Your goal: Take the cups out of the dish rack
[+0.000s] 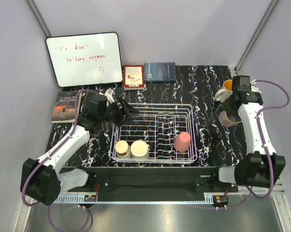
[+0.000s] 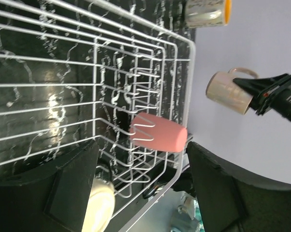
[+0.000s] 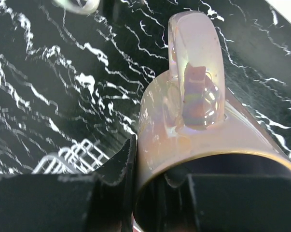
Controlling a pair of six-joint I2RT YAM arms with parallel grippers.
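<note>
The white wire dish rack (image 1: pixel 155 112) stands mid-table and holds two cream cups (image 1: pixel 131 149) at its near left and a pink tumbler (image 1: pixel 182 141) at its near right. My left gripper (image 1: pixel 128 111) hovers open and empty over the rack's far left corner. Its wrist view shows the rack (image 2: pixel 63 87), the tumbler (image 2: pixel 157 133) and one cream cup (image 2: pixel 99 205) past the open gripper (image 2: pixel 143 166). My right gripper (image 1: pixel 230 112) is shut on the rim of the pale lavender mug (image 3: pixel 198 121), to the right of the rack. A yellow-inside white mug (image 1: pixel 226 88) stands behind it.
A whiteboard (image 1: pixel 84 59) leans against the back wall. Two books (image 1: pixel 147 74) lie behind the rack and another book (image 1: pixel 65 106) lies at the left edge. Walls close in on both sides.
</note>
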